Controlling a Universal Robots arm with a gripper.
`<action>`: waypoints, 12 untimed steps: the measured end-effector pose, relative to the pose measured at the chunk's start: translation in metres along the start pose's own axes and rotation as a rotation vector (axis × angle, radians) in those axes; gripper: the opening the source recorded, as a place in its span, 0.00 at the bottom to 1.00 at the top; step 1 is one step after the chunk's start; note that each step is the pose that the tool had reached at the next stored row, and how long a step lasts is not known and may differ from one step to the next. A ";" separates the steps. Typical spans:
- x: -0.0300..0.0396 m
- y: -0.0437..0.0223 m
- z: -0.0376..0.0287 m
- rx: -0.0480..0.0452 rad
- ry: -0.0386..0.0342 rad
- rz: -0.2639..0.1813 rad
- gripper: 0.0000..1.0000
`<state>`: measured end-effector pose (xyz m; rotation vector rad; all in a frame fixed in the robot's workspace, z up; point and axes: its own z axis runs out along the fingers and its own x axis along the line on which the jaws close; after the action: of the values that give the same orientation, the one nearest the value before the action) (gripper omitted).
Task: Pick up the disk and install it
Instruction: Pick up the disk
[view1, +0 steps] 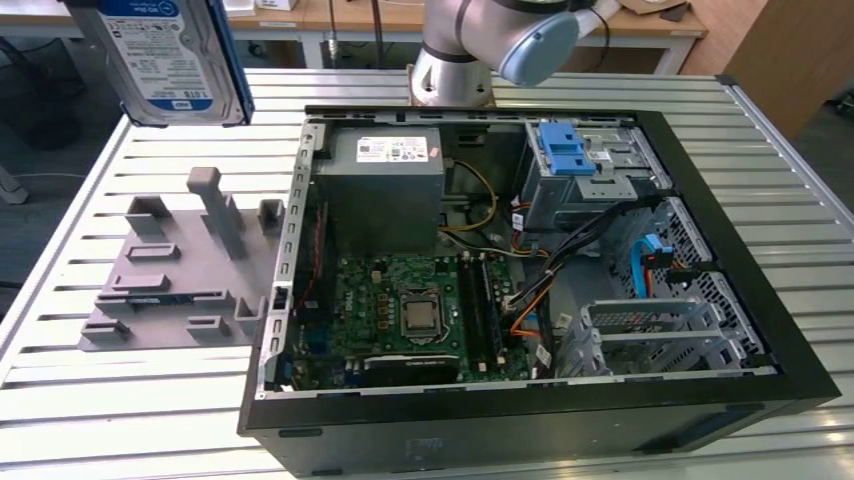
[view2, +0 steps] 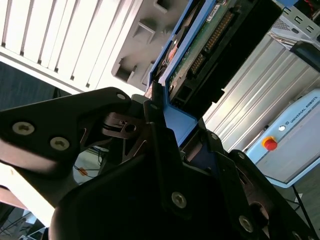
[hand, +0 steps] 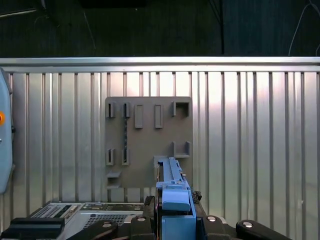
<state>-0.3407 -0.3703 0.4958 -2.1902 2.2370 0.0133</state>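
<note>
The disk (view1: 167, 55), silver with a white-and-blue label and blue carrier rails, hangs upright in the air above the table's far corner on the exterior view's left. In the second wrist view my gripper (view2: 159, 102) is shut on the disk (view2: 210, 45), its black fingers (view2: 152, 120) clamping the blue rail at one end. The first wrist view shows the disk (hand: 172, 182) edge-on, held in my gripper (hand: 175, 217), directly over the grey fixture plate (hand: 148, 142).
An open computer case (view1: 747, 395) lies on the slatted metal table (view1: 120, 420), with a grey drive cage with blue tabs (view1: 581, 160) and a grey metal box (view1: 387, 180) inside. The grey fixture plate (view1: 174, 270) sits beside the case. The arm's base (view1: 454, 70) stands behind it.
</note>
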 end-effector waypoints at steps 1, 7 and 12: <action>0.0006 -0.0014 0.0000 0.0000 0.0000 0.000 0.37; 0.0039 -0.0103 -0.0001 -0.0001 0.0001 0.000 0.37; 0.0075 -0.0198 -0.0001 -0.0001 0.0000 0.000 0.37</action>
<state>-0.3210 -0.3782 0.4958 -2.1902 2.2372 0.0134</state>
